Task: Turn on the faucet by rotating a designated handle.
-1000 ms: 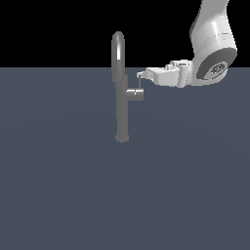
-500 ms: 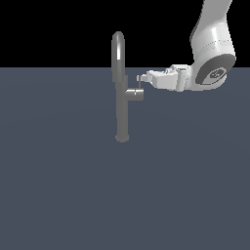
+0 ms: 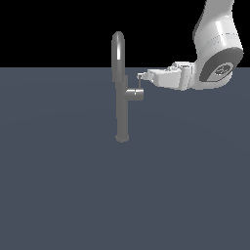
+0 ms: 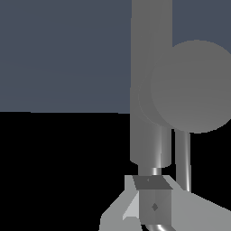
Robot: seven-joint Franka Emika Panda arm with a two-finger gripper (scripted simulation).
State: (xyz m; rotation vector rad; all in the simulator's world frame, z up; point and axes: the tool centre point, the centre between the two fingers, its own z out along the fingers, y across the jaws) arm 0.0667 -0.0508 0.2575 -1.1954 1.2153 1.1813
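In the exterior view the faucet (image 3: 121, 97) stands upright, a slim grey column with an arched spout on top. Its handle (image 3: 135, 94) is a short stub jutting toward the exterior view's right, and a thin lever rod (image 3: 142, 84) rises from the stub's end. My gripper (image 3: 140, 76) reaches in level from the right, with its tips at the top of the rod; the fingers look shut with nothing held. The wrist view shows the faucet column (image 4: 151, 67), the handle's round end face (image 4: 194, 85), the lever rod (image 4: 182, 158), and the gripper (image 4: 152, 198) close beside that rod.
A flat dark blue-grey surface (image 3: 58, 185) carries the faucet and nothing else. The white arm (image 3: 217, 53) comes in from the upper right of the exterior view.
The gripper has stayed about where it was, its tips still at the top of the lever rod. The handle shows no clear turn.
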